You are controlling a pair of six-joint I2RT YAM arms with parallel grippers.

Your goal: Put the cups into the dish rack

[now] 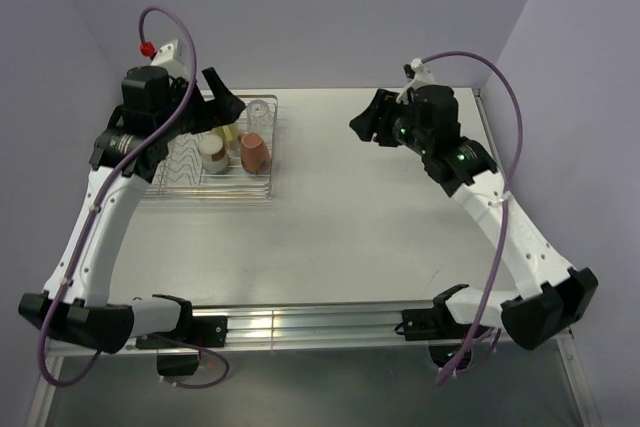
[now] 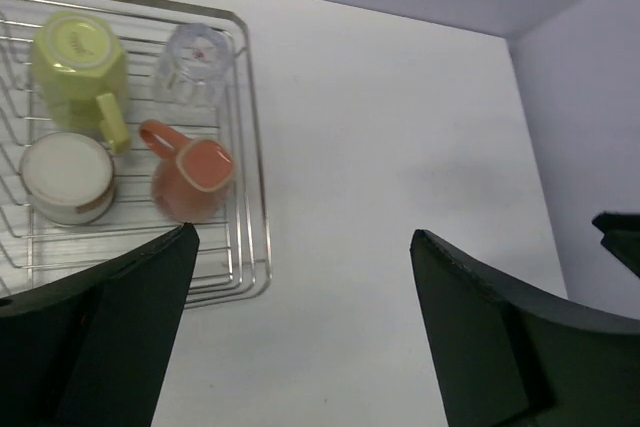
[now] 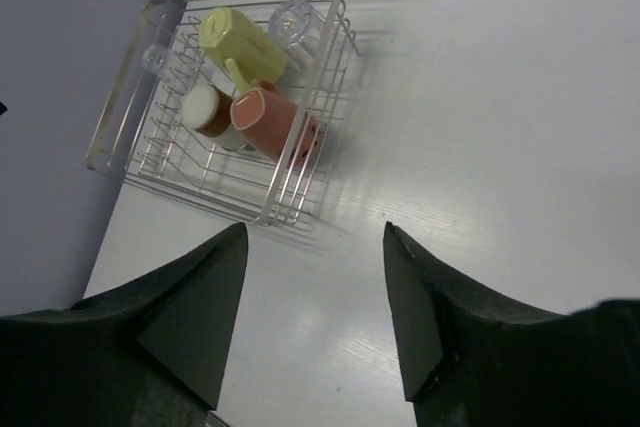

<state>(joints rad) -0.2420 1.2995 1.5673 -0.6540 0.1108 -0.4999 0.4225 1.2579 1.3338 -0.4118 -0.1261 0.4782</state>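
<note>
The wire dish rack point(image 1: 258, 192) stands at the back left of the table. In it are a pale yellow mug point(image 2: 78, 57), a clear tumbler point(image 2: 195, 57), a salmon-pink mug point(image 2: 190, 179) standing upside down, and an upturned white and brown cup point(image 2: 67, 177). The right wrist view shows the same rack point(image 3: 115, 127) and the same mugs, yellow point(image 3: 240, 42) and salmon point(image 3: 270, 122), plus what seems a second clear tumbler point(image 3: 155, 55) at the rack's far corner. My left gripper point(image 1: 222, 107) hovers over the rack, open and empty. My right gripper point(image 1: 365, 125) hangs above the table's middle back, open and empty.
The white table point(image 1: 380, 217) has purple walls point(image 1: 300, 7) at the back and sides. A metal rail point(image 1: 300, 325) with both arm bases runs along the near edge. The rack sits close to the left wall.
</note>
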